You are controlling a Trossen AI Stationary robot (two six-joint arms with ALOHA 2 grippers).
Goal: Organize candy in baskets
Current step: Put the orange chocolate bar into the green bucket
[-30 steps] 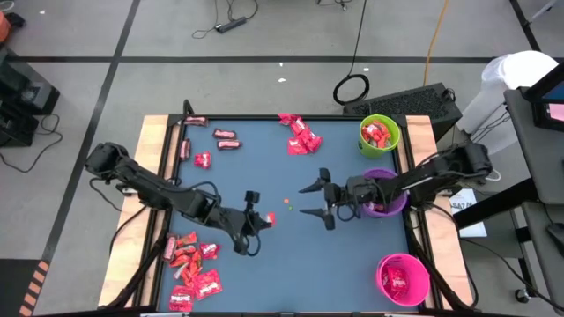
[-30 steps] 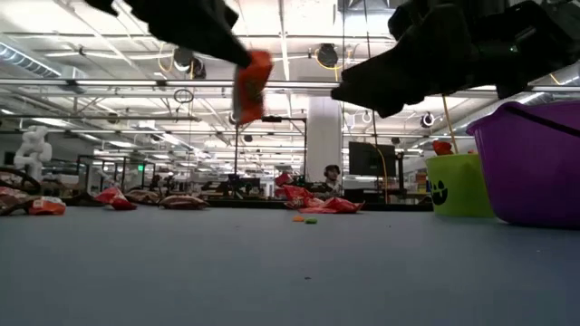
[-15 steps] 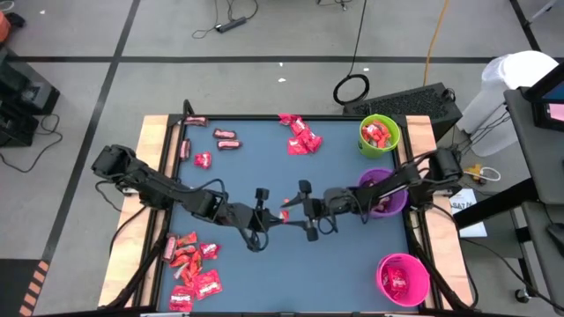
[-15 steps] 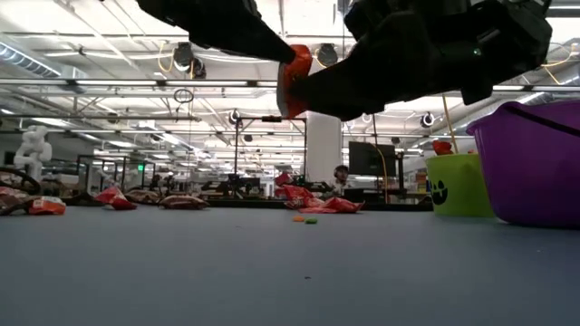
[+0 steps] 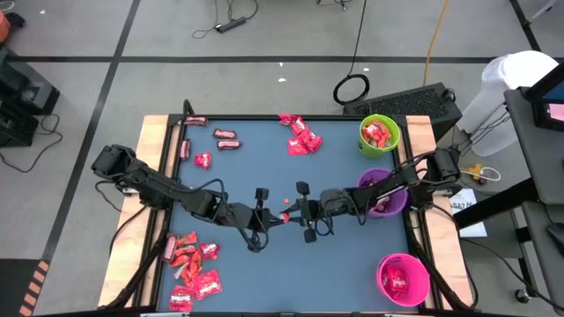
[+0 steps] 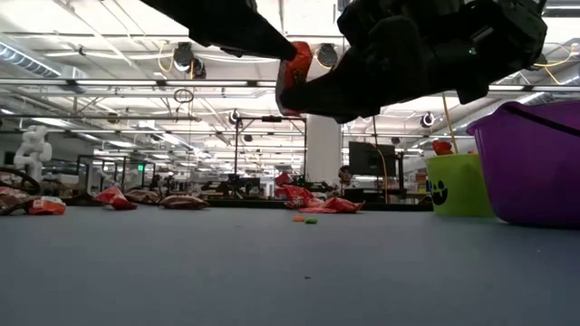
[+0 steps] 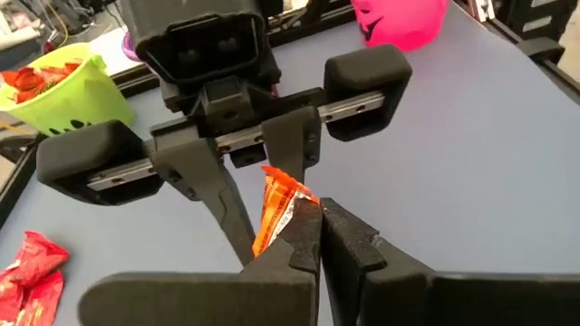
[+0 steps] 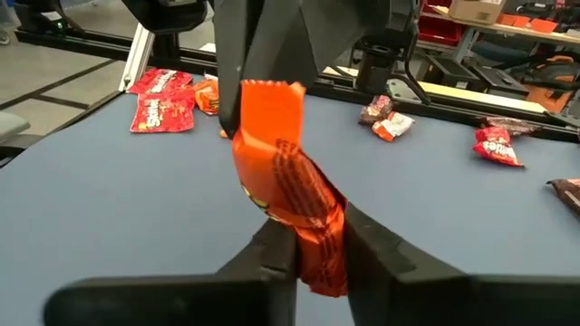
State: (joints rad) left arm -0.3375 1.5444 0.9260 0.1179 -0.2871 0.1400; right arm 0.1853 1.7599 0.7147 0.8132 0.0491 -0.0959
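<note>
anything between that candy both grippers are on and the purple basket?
No table object blocks it. The candy hangs mid-table in both the left gripper and the right gripper. The purple basket sits behind the right gripper, so only that arm lies along the path, with bare table below.

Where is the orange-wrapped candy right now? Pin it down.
High view: the orange-wrapped candy hangs above the table's middle, pinched between the left claw and right claw, left of the purple basket.
</note>
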